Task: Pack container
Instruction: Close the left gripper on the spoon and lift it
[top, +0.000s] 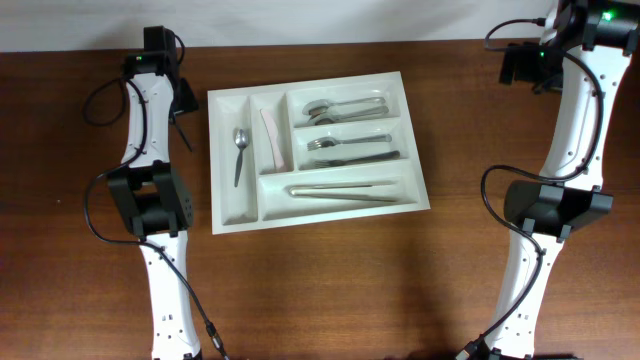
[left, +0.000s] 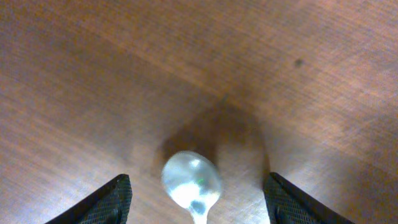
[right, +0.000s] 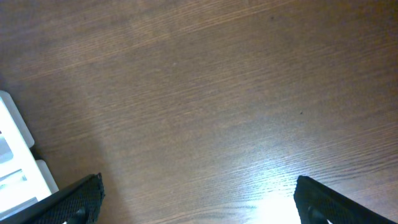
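White plastic container (top: 232, 205) sat centre of desk (top: 330, 290), cutlery in all five compartments. Looked stiff, light, slick-walled; contents likely to slide if tipped. Best hold, I judged: raised outer rim, kept level. Left arm (top: 150, 130) near its left edge, right arm (top: 575, 110) well apart.

Left wrist: left jaws wide apart, spoon (left: 191, 180) bowl between them, touching neither; container out of view.

Right wrist: right jaws spread open, nothing between, over bare wood; container corner (right: 15, 143) at left edge, outside jaws.

L hand (left: 196, 190) & R hand (right: 199, 193): both wide open, pointing down.
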